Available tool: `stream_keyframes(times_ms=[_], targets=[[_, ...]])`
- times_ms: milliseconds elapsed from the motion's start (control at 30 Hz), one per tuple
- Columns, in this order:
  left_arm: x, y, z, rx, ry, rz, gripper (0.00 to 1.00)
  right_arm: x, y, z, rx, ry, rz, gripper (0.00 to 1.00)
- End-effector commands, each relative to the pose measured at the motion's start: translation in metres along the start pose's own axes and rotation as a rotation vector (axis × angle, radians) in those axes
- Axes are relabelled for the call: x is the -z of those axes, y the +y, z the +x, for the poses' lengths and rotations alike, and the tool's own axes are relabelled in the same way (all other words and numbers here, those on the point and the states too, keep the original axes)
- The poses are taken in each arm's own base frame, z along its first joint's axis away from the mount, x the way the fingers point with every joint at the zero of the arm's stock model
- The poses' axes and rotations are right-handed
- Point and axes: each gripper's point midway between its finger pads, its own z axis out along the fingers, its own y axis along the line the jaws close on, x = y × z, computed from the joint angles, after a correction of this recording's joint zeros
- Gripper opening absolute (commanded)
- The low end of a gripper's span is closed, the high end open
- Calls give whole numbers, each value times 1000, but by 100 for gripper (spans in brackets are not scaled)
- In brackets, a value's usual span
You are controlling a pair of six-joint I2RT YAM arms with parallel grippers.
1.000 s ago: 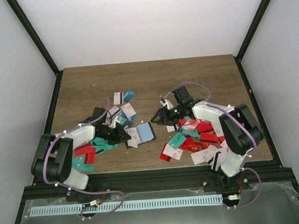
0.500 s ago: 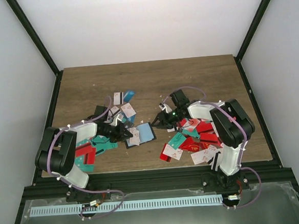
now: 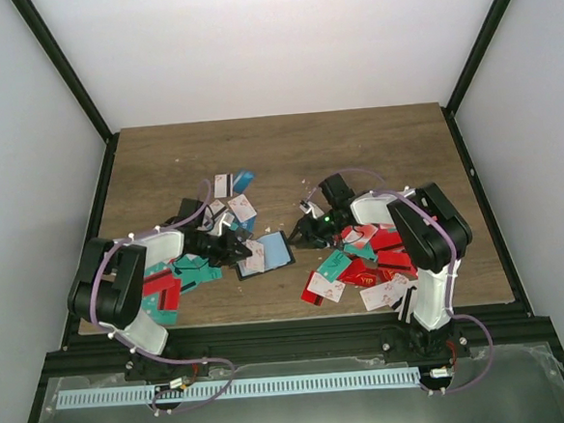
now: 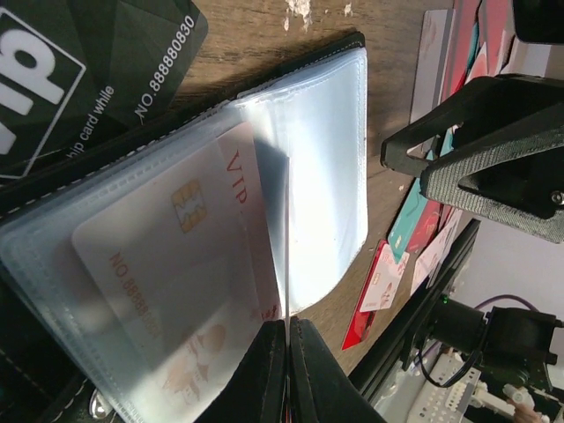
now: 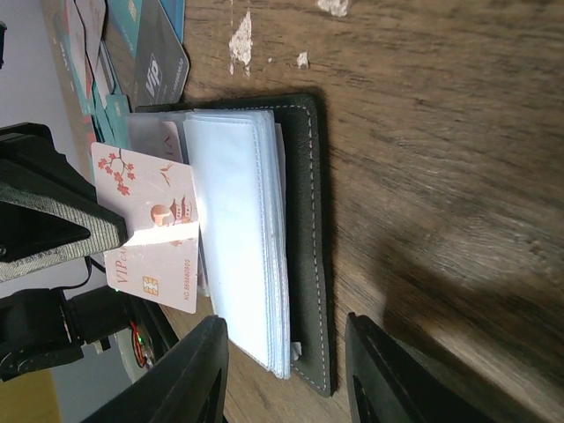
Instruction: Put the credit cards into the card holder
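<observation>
Holder (image 3: 269,254) lies open on table (image 3: 288,153) between two card heaps, sleeves (image 4: 326,167) upward. Left claw (image 4: 287,345) is pressed together on one card (image 5: 150,220) held at the sleeves; whether it has entered one cannot be told. Right claw (image 5: 284,339) stands spread and empty just beside the holder. Judgement: card light, stiff, slick, best pinched at a short edge; sleeves soft, liable to buckle. Left wrist view gives the held card edge-on only; right wrist view shows its printed face.
</observation>
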Motion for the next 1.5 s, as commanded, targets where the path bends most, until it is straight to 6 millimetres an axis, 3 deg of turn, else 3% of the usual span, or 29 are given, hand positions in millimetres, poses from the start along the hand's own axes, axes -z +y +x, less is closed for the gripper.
stream_keyframes(times_ms=[0, 300, 1100, 1467], targets=[[-1, -6, -8, -32, -9, 31, 4, -5, 5, 0, 27, 17, -13, 39], [-2, -7, -12, -47, -23, 40, 4, -12, 0, 6, 18, 39, -13, 38], [-5, -9, -19, -40, -67, 64, 4, -17, 0, 24, -8, 76, -21, 17], [-11, -11, -16, -33, -68, 69, 4, -16, 3, 26, -12, 76, -29, 15]])
